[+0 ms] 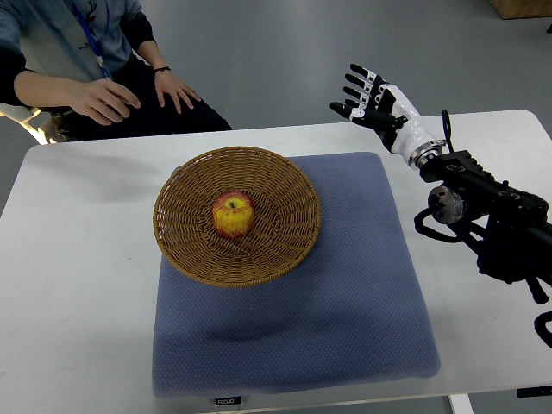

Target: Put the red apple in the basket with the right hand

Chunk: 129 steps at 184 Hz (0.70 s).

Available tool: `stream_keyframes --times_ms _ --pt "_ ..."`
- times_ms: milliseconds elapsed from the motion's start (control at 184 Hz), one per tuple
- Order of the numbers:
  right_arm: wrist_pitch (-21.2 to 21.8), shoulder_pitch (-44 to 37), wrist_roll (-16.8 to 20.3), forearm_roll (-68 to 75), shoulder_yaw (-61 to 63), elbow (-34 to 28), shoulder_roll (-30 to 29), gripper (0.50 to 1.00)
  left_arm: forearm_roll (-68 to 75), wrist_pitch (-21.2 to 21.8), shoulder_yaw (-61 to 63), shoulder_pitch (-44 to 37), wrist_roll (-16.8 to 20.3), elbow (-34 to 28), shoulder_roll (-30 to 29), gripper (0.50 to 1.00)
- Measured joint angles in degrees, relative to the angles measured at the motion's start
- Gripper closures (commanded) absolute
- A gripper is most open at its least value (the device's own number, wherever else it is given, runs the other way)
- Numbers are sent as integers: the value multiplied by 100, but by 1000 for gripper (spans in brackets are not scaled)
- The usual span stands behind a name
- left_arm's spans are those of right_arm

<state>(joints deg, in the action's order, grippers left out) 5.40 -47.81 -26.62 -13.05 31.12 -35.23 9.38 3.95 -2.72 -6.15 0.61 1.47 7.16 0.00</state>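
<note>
Right hand point(373, 102) raised above the far right part of the table point(78, 285), fingers point(355, 90) spread wide and holding nothing. White palm shell, black finger segments. Its black arm point(487, 207) runs in from the right edge of the picture, crossing over the table's right side.

Hand well apart from the basket point(237, 216); bare mat and table lie between them.

Red apple point(233, 214) sits inside the basket, about at its centre, stem end up. Skin red with yellow patches. Nothing touches it but the basket floor.

Basket is round, shallow, woven brown wicker. It rests on the far left part of a blue-grey mat point(345, 302), its left rim hanging slightly past the mat's left edge.

Mat lies flat in the middle of the white table, a small dark label point(228, 400) at its near edge.

Person seated at the far side of the table, upper left of the view, both hands point(138, 95) resting on their lap, a lanyard point(90, 34) hanging down the chest. Grey floor beyond.
</note>
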Motion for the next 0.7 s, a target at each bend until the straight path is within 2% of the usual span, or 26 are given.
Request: stream_keyframes --times_ms 222,488,699 --pt "24 380 34 811 368 -3 -49 587 0 0 0 0 0 -4 0 500" --pt "286 545 51 1850 389 -3 -51 587 0 -22 0 -6 -5 61 0 500" --pt "331 566 -23 2022 404 22 -59 579 0 -17 0 0 -6 0 0 500"
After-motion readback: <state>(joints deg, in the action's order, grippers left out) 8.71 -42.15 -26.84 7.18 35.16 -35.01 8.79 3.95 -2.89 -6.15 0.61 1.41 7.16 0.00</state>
